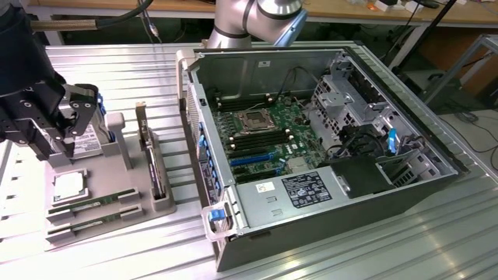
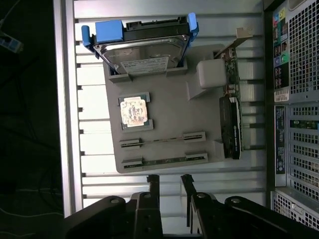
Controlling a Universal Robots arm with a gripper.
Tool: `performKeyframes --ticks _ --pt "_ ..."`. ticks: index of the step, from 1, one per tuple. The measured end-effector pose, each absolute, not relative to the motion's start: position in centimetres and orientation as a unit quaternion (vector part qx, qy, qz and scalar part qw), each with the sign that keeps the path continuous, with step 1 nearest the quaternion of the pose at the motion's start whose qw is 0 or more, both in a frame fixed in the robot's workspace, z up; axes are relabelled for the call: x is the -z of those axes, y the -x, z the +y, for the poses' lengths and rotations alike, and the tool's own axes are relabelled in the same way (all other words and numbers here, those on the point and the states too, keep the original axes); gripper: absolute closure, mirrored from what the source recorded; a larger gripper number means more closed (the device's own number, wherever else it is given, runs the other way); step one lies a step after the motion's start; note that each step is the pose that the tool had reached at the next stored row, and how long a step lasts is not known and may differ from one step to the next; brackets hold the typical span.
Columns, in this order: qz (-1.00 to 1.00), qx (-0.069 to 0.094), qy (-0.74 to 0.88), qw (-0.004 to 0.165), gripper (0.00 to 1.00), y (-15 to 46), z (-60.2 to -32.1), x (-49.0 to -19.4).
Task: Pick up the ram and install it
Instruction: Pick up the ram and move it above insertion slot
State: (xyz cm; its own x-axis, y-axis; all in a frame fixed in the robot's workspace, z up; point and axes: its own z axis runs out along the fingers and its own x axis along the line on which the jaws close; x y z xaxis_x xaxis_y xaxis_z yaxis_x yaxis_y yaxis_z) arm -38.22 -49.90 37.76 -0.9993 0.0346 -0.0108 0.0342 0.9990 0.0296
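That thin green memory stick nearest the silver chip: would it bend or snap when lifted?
The ram looks like a thin rigid board, so it probably stays stiff, though likely fragile if twisted. Being so slim, it is probably light. It stands on edge in slots of the grey holder, so it may tip once freed.

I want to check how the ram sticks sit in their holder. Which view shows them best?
The wrist view: both ram sticks lie full-length and unobstructed in the grey holder. The exterior view shows them slantwise, green faces visible.
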Motion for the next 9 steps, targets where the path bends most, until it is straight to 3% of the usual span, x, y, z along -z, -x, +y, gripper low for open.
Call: performKeyframes --ticks 1,9 --pt "1.0 -0.015 -0.017 0.006 0.63 38.22 -49.9 -37.76" --pt "0.997 -0.015 0.078 0.004 0.63 38.22 -49.9 -37.75"
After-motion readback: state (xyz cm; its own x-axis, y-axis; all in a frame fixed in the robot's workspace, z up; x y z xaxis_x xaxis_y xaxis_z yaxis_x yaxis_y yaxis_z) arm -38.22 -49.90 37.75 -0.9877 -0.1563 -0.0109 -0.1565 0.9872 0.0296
